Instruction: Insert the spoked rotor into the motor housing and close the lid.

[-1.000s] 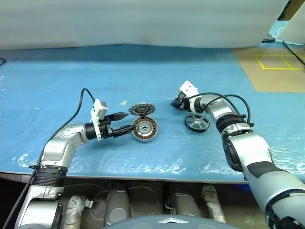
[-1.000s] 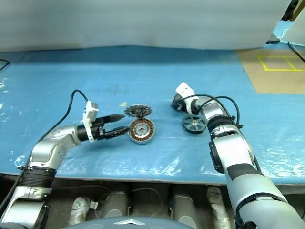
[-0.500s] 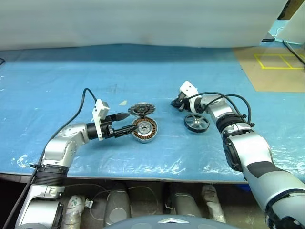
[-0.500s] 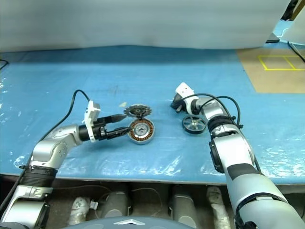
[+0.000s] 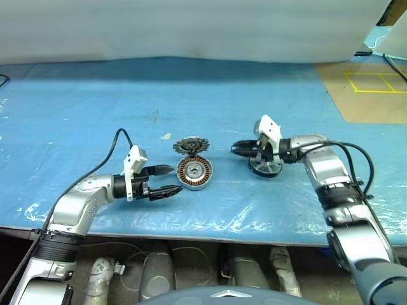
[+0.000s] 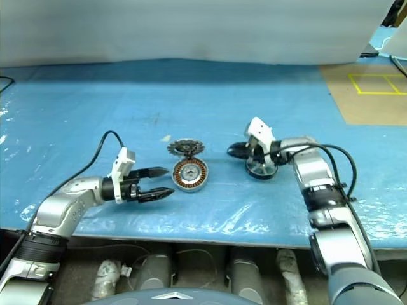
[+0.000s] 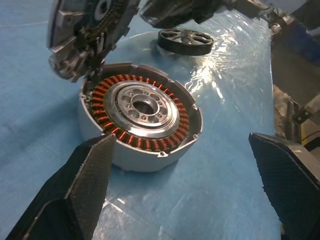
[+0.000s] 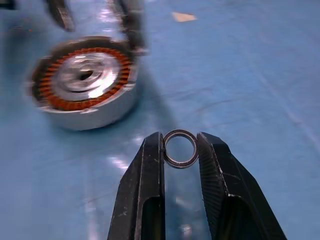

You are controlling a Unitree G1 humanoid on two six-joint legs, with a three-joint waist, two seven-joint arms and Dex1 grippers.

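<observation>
The motor housing (image 5: 194, 172), a short silver cylinder with copper windings, sits open on the blue table. The lid, a toothed grey disc, leans tilted against its far rim. A dark spoked wheel, the rotor (image 5: 266, 166), lies to the right. My left gripper (image 5: 166, 180) is open, a little short of the housing's left side, fingers (image 7: 85, 185) apart and empty. My right gripper (image 5: 236, 149) points left, just above and beside the rotor, shut on a tiny thin metal ring (image 8: 180, 148). The housing (image 8: 85, 80) lies ahead of it.
A small tan scrap (image 5: 165, 136) lies behind the lid. The crinkled blue table cover (image 5: 95, 95) ends at the near edge (image 5: 210, 236). A brown floor patch with yellow tape (image 5: 372, 82) is at the far right, and a white sheet hangs behind.
My right gripper has pulled back and swung round to point left, ending beside the rotor with the ring now held. My left gripper has drawn slightly back from the housing.
</observation>
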